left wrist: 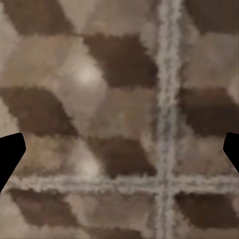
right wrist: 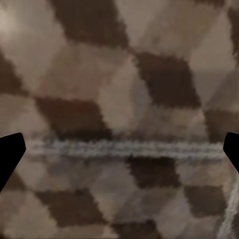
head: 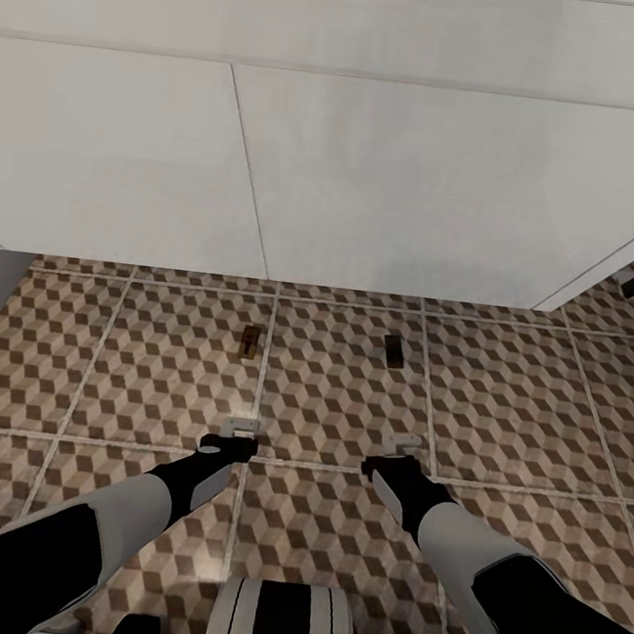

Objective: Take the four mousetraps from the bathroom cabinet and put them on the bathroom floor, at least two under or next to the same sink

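- Cube-patterned bathroom floor (head: 337, 398) fills your head view below a white vanity (head: 371, 185). Two mousetraps (head: 250, 342) (head: 393, 350) lie on the tiles just in front of it, apart. Your left gripper (head: 240, 431) and right gripper (head: 402, 449) hover low behind them.
- Left wrist view: your fingertips (left wrist: 10, 157) stand wide apart over crossing grout lines.
- Right wrist view: your fingertips (right wrist: 10, 157) are spread apart over tile, holding nothing.

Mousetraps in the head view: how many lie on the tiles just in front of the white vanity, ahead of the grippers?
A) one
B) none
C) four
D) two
D: two mousetraps, one ahead of the left gripper and one ahead of the right gripper, lie on the bathroom floor near the vanity.
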Tool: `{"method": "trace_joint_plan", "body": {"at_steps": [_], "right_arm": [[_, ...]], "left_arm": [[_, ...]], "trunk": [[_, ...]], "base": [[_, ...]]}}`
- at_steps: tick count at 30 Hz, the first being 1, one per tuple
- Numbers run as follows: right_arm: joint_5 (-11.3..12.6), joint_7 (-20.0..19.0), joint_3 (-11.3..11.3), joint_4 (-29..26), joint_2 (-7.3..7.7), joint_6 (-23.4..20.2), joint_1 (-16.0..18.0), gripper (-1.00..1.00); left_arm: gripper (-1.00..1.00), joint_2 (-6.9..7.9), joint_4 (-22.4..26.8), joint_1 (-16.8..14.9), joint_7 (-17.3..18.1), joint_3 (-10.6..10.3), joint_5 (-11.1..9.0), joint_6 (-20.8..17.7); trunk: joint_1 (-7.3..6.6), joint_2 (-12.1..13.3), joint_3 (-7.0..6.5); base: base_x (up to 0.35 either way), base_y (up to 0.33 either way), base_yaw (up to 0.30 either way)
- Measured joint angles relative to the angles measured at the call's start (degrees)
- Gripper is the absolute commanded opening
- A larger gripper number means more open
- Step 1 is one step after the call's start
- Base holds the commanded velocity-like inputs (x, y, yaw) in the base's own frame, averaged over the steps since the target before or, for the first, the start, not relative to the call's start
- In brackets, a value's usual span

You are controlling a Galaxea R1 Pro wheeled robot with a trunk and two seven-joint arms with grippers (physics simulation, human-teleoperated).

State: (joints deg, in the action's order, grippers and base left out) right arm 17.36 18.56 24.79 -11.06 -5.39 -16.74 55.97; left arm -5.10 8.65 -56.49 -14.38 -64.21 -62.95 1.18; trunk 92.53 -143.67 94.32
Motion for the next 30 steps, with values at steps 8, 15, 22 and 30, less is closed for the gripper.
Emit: {"method": "trace_joint_plan", "body": {"at_steps": [8,15,22,30], "right_arm": [[-0.01,-0.07,0.02,0.0,0.04,0.48,-0.07,1.0],[-0.01,-0.08,0.03,-0.14,0.2,0.59,-0.08,1.0],[-0.01,-0.09,0.03,-0.04,0.22,1.23,-0.09,1.0],[-0.01,-0.09,0.03,-0.01,0.27,2.27,-0.09,1.0]], "left_arm": [[1.0,-0.01,0.05,0.0,-0.01,-0.06,0.03,0.37],[1.0,-0.01,0.01,0.02,-0.02,-0.07,0.02,1.88],[1.0,-0.01,0.06,0.04,-0.02,-0.07,0.0,2.4],[1.0,-0.05,0.11,0.06,-0.02,-0.08,-0.05,2.49]], "trunk": [[0.0,0.0,0.0],[0.0,0.0,0.0],[0.0,0.0,0.0],[-0.13,0.06,-1.1]], "base": [[0.0,0.0,0.0],[0.0,0.0,0.0],[0.0,0.0,0.0],[0.0,0.0,0.0]]}}
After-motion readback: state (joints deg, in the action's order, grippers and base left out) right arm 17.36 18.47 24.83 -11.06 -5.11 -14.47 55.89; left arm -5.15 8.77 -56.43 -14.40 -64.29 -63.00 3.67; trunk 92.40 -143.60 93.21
